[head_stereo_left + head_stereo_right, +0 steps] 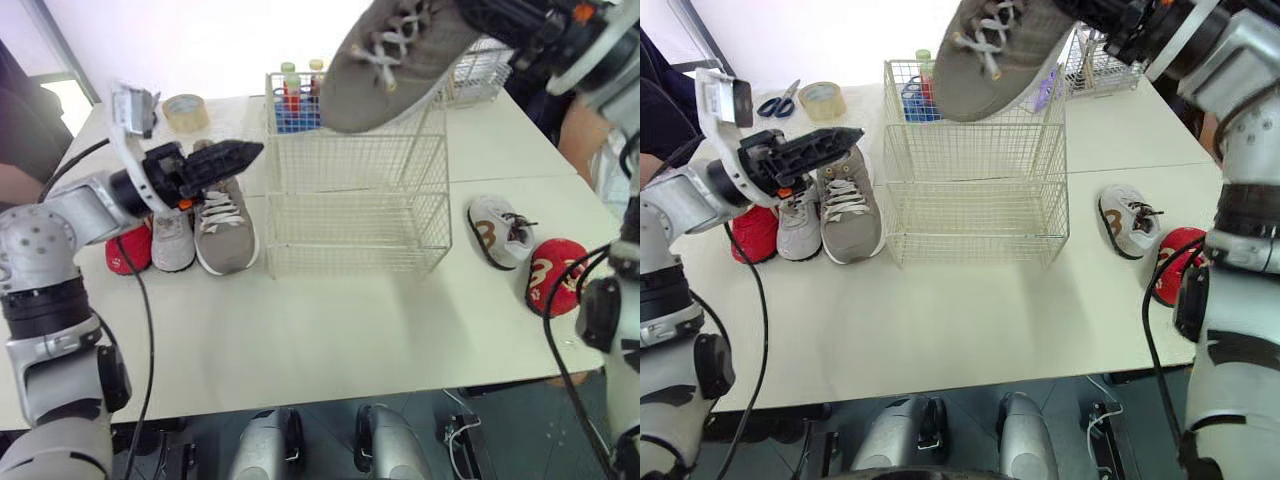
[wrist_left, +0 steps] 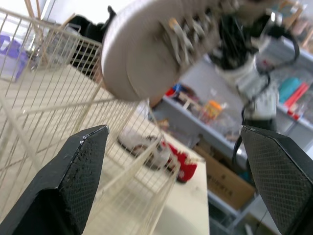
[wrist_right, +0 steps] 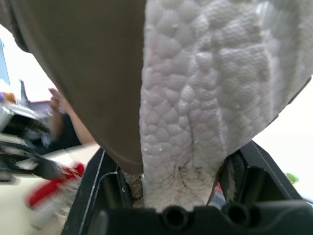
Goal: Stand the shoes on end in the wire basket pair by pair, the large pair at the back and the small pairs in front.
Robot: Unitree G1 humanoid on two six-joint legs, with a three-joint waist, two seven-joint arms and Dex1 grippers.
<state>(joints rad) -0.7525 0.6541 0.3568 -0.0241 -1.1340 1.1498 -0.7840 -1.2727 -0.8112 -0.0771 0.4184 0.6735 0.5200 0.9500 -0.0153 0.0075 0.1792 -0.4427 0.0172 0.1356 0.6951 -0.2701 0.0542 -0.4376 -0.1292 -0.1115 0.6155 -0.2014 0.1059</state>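
My right gripper (image 1: 483, 20) is shut on the heel of a large grey lace-up shoe (image 1: 395, 60). It holds the shoe tilted, toe down, above the back of the empty wire basket (image 1: 355, 205); the white sole (image 3: 195, 98) sits between the fingers. My left gripper (image 1: 240, 155) is open and hovers over the second large grey shoe (image 1: 226, 228), left of the basket. Next to that shoe lie a small grey shoe (image 1: 172, 240) and a small red shoe (image 1: 128, 250). On the right lie a small white shoe (image 1: 500, 232) and another red shoe (image 1: 553, 275).
Behind the basket stand a rack of bottles (image 1: 297, 100) and a second wire rack (image 1: 480, 70). A tape roll (image 1: 185, 112) and scissors (image 1: 780, 100) lie at the back left. A person's arm (image 1: 582, 140) shows at the right table edge.
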